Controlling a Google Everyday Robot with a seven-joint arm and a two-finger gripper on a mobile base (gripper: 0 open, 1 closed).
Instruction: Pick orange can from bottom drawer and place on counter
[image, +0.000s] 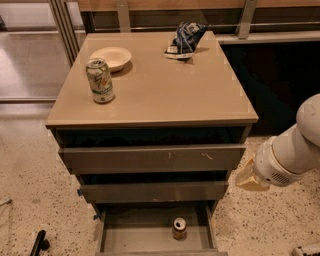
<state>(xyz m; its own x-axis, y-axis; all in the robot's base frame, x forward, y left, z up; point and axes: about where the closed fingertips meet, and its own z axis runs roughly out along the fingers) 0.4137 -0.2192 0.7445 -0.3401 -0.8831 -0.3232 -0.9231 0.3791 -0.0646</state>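
Gripper, tan, on a white arm, hangs low to the right of the glossy tan bench; whether it is open or closed cannot be told. Small orange-brown drink can stands upright in the pulled-out grey-brown bottom drawer.

Orange can: orange-brown w/ silver top, in bottom drawer, grey inside. 3 drawer fronts grey-brown. Counter: glossy tan. Other can: white + green, fruit print. Bowl: cream. Crumpled bag: dk blue, white, black. Arm white; gripper pale yellow-tan, lwr right beside cabinet. Floor: beige, speckled.
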